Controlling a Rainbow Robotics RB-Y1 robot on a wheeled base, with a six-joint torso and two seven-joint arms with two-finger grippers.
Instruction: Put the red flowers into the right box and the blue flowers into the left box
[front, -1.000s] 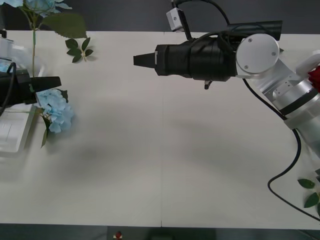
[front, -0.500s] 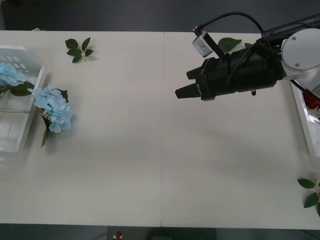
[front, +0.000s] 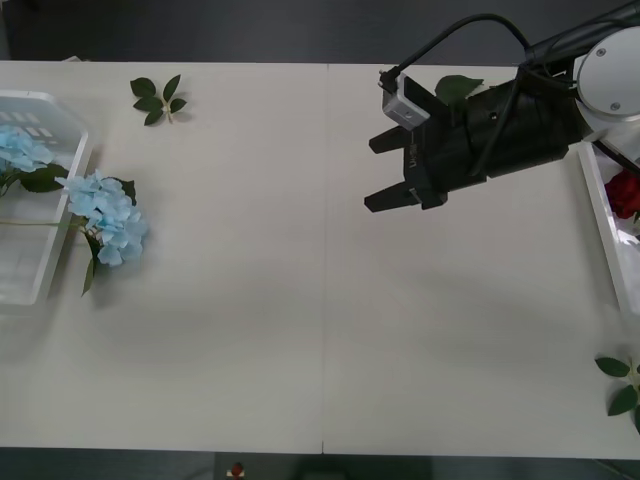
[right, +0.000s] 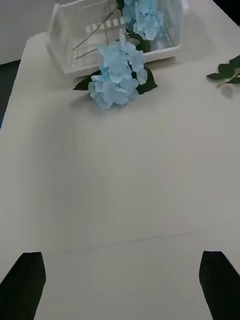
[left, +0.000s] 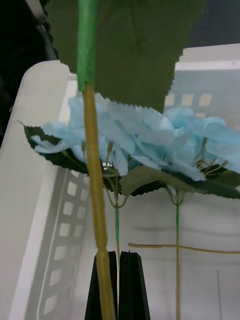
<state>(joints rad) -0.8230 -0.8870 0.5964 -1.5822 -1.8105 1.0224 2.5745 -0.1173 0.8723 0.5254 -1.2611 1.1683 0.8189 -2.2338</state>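
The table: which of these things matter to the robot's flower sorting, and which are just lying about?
Part of the job: blue flowers; left box; red flower; right box; right gripper, fingers open above the table; left gripper, fingers shut on a flower stem over the left box.

Just lying about: leaf sprigs and.

We find no text we can read in these views. A small grey camera module (front: 405, 100) at about one o'clock bears marks too small to make out.

Two blue flowers (front: 105, 217) show from the front, and one red flower (front: 626, 192). Two boxes sit on the table: the left box (front: 40, 270) and the right box (front: 603, 225). Three loose leaf sprigs (front: 157, 98) lie about.
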